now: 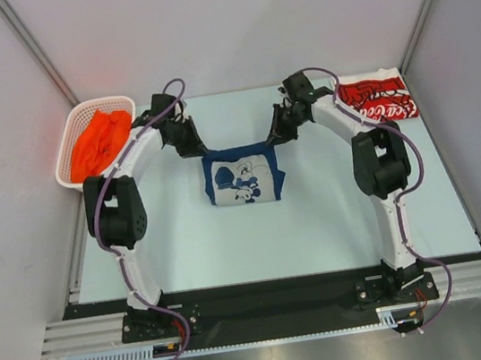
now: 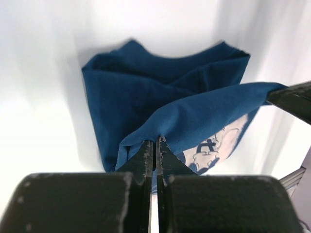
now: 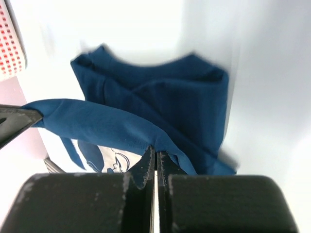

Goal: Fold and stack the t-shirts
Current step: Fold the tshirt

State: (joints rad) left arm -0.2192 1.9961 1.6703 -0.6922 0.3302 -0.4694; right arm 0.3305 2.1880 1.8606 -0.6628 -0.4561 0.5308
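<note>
The navy t-shirt (image 1: 242,176) with a white print lies partly folded at the table's middle. My left gripper (image 1: 192,144) is shut on its far left edge (image 2: 160,127). My right gripper (image 1: 277,131) is shut on its far right edge (image 3: 146,133). Both hold that edge lifted and stretched between them, with the white print (image 2: 218,141) showing underneath. The red Coca-Cola t-shirt (image 1: 378,97) lies folded flat at the far right corner. The orange t-shirt (image 1: 100,139) is bunched in the white basket (image 1: 72,142) at the far left.
The enclosure's walls stand close on both sides and at the back. The basket's rim shows at the left edge of the right wrist view (image 3: 9,43). The arms' bases sit on the black rail (image 1: 276,297) at the near edge.
</note>
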